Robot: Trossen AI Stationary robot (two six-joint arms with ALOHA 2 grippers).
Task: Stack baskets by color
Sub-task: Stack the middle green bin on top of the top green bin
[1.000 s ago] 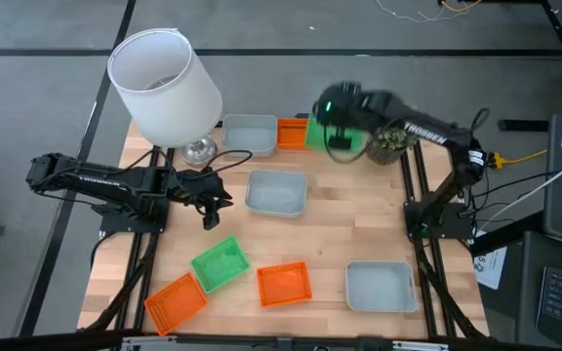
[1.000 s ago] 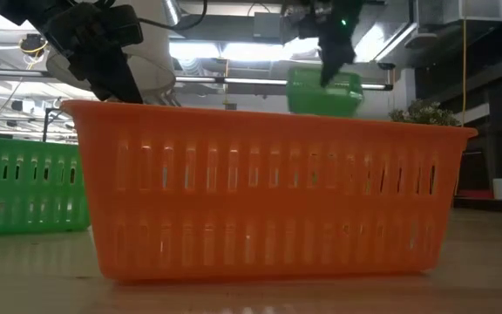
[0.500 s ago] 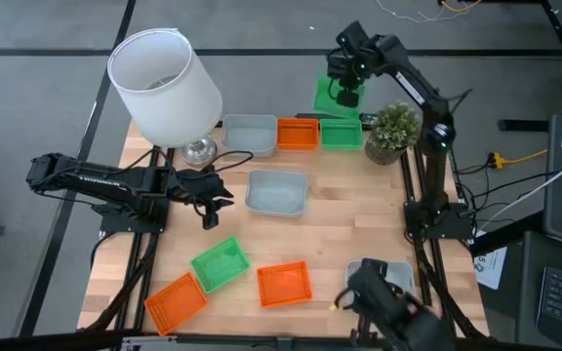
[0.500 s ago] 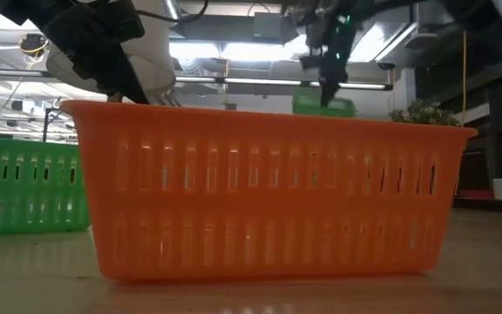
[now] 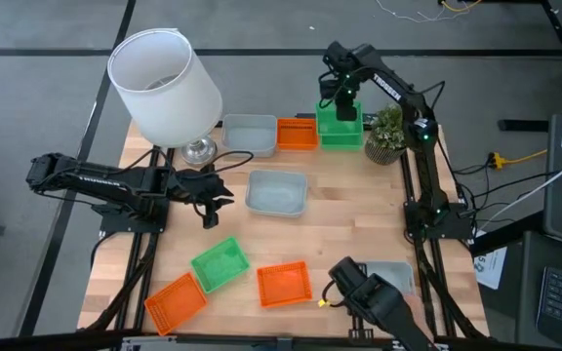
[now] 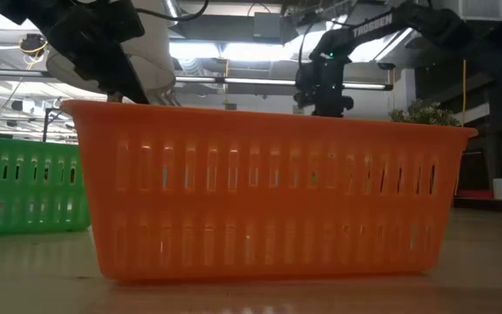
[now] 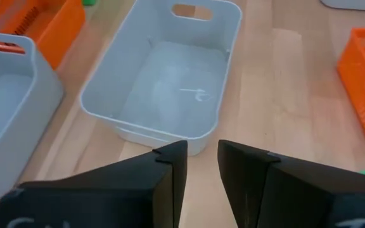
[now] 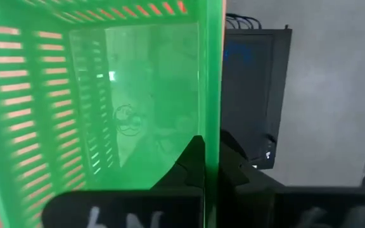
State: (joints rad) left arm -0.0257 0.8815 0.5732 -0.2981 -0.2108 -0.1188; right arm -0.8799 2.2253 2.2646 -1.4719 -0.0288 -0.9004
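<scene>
My right gripper (image 5: 341, 96) points down at the table's far edge, shut on a green basket (image 5: 341, 125). That basket sits over another green basket at the right end of the far row, beside an orange basket (image 5: 297, 134) and a grey basket (image 5: 249, 133). Whether the two green baskets touch, I cannot tell. In the low view the held basket is hidden behind a near orange basket (image 6: 268, 201). My left gripper (image 7: 201, 166) hovers open and empty just short of a grey basket (image 7: 163, 82) at mid-table. A green basket (image 5: 220, 264), two orange ones (image 5: 284, 284) (image 5: 176, 299) and a grey one (image 5: 390, 273) lie near the front. My right gripper pinches one wall of the green basket at its rim (image 8: 211, 130), one finger inside and one outside. The fingers come from above, pointing down. The basket hangs below them with its opening up, over the green basket in the far row.
A large white lampshade (image 5: 164, 83) stands at the far left and a small potted plant (image 5: 386, 132) right beside the green stack. A dark object with a yellow cord (image 5: 379, 304) covers part of the near grey basket. Bare wood lies right of the middle grey basket.
My right gripper has carried the green basket out past the table's far edge and back, tipping until it points down. It has then sunk, so the basket has dropped behind the orange basket's rim in the low view. The dark object has appeared at the near edge.
</scene>
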